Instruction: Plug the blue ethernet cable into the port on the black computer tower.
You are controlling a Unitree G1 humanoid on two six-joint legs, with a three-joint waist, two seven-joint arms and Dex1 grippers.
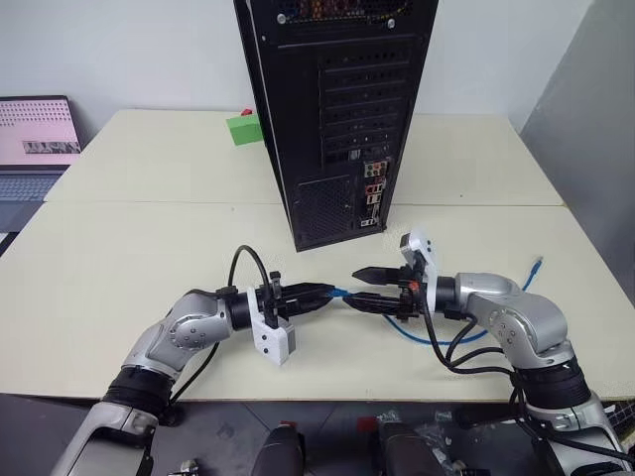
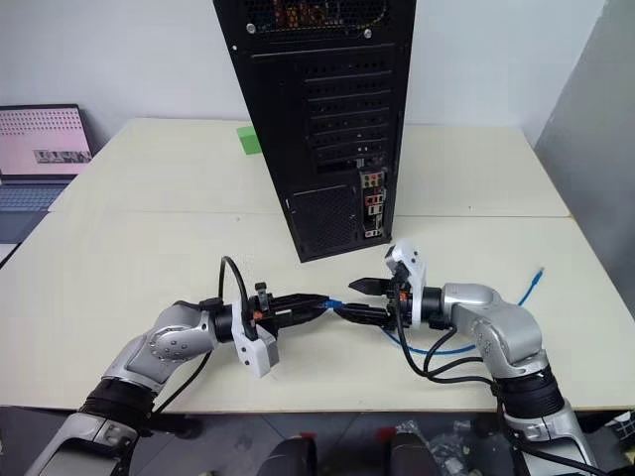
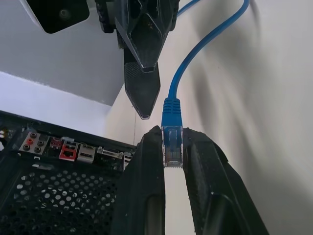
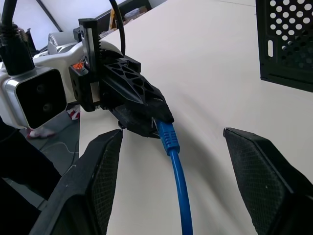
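Now the left gripper [image 3: 172, 161] pinches the blue ethernet cable [image 3: 172, 117]'s clear plug; right gripper [image 4: 178, 161] jaws gape.

The blue ethernet cable [image 1: 429, 339] curves in a loop on the pale table, its far plug lying flat near the edge; its near plug [image 3: 171, 147] is lifted up; the black computer tower [image 1: 332, 109] stands tall just behind; the port [image 1: 373, 194] sits low among coloured plugs.
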